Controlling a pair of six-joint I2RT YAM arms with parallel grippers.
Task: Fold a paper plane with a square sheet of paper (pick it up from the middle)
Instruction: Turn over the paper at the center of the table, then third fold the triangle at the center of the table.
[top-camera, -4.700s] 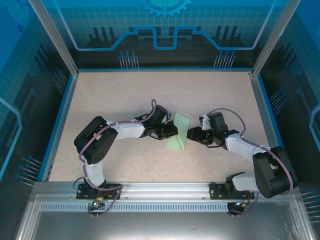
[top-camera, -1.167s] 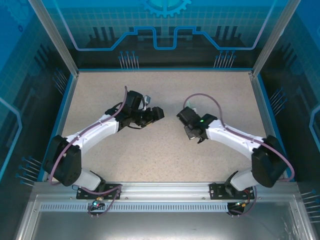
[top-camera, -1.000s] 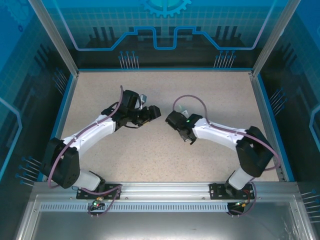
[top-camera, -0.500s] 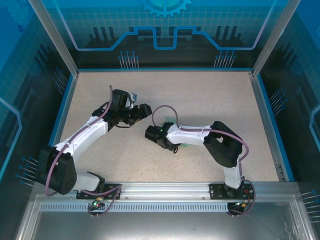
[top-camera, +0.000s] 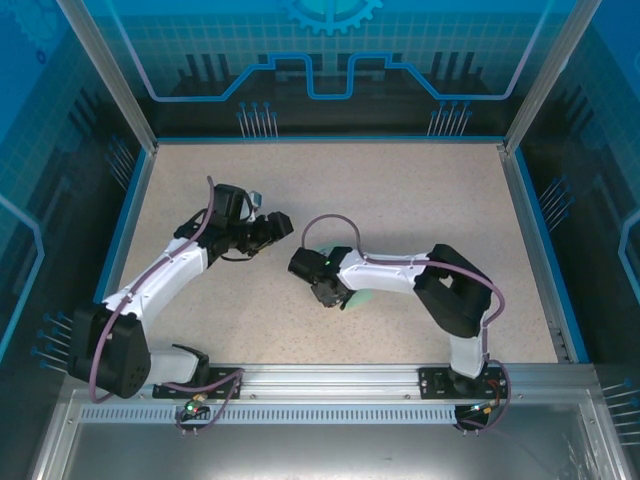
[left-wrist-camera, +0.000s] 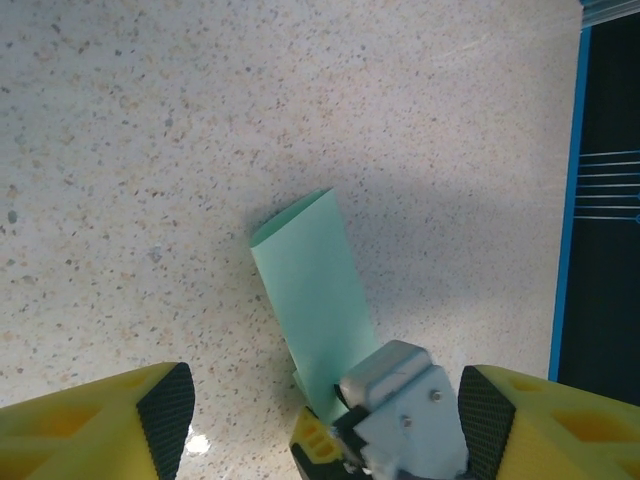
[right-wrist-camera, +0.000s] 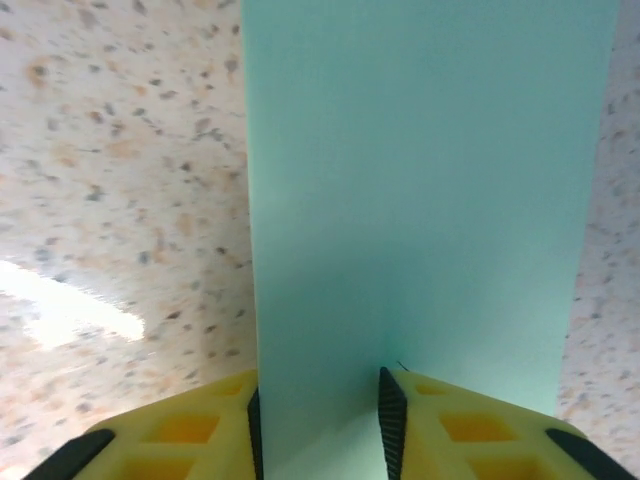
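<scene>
The square sheet of paper (left-wrist-camera: 312, 285) is pale mint green and folded into a long narrow strip. It lies flat on the speckled table, and in the top view a sliver of the paper (top-camera: 358, 298) shows beside the right wrist. My right gripper (right-wrist-camera: 320, 395) is low over one end of it, yellow fingers (right-wrist-camera: 440, 420) parted, with the paper (right-wrist-camera: 420, 180) running out between them. That end is hidden under the right gripper (top-camera: 328, 293). My left gripper (top-camera: 283, 222) hovers up and to the left, open wide (left-wrist-camera: 322, 410), holding nothing.
The speckled table (top-camera: 420, 190) is ringed by a blue rim (top-camera: 120, 240) and clear blue walls. The right arm's elbow (top-camera: 455, 290) juts over the near right of the table. In the left wrist view the blue table edge (left-wrist-camera: 570, 250) runs down the right.
The right arm swung left and nearer with the paper, set it low on the table, and its jaws parted. The left gripper drew back to the left and opened.
</scene>
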